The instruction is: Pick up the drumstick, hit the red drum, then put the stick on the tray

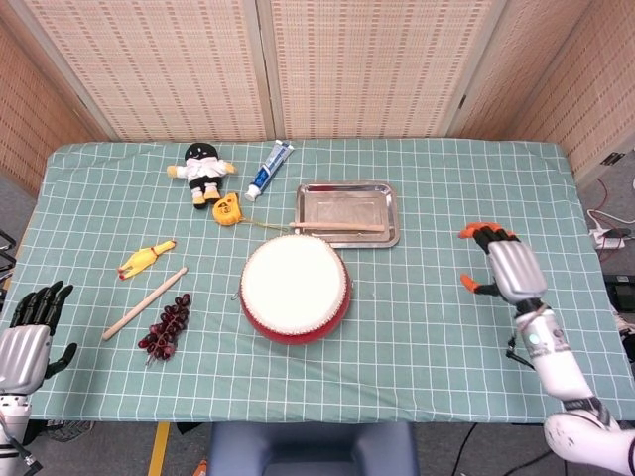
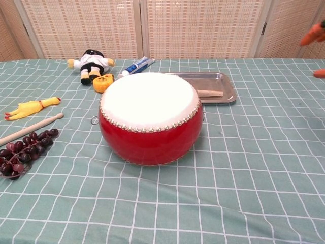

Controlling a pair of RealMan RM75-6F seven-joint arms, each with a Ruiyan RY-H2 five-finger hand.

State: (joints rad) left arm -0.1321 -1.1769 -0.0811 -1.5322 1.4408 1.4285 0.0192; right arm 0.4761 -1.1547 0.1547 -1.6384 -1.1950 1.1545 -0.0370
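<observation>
The right hand (image 1: 506,270) hangs above the green checked worktop (image 1: 446,327) at about 3 o'clock from the red drum (image 1: 295,288), well apart from it, back plate facing up, orange-tipped fingers (image 1: 480,232) spread apart and holding nothing. The left hand (image 1: 28,337) sits off the worktop's near left corner, at roughly 8 o'clock from the drum, dark fingers (image 1: 42,297) pointing up and apart, also empty.

The drumstick (image 1: 337,226) lies across the near edge of the metal tray (image 1: 390,214), its left end poking past the tray's rim; the tray rests just beyond the drum, at about 1 o'clock. In the chest view the drum hides most of the stick, leaving only its butt end showing on the tray, and the right hand is cut off at the frame's right edge with only orange fingertips visible.

A second wooden stick (image 1: 145,302) lies at 9 o'clock from the drum beside a bunch of dark grapes (image 1: 166,327). A rubber chicken (image 1: 146,258), a yellow tape measure (image 1: 227,209), a small doll (image 1: 203,171) and a toothpaste tube (image 1: 270,169) are scattered toward the far left. Woven folding screens (image 1: 347,64) close off the room behind the worktop.
</observation>
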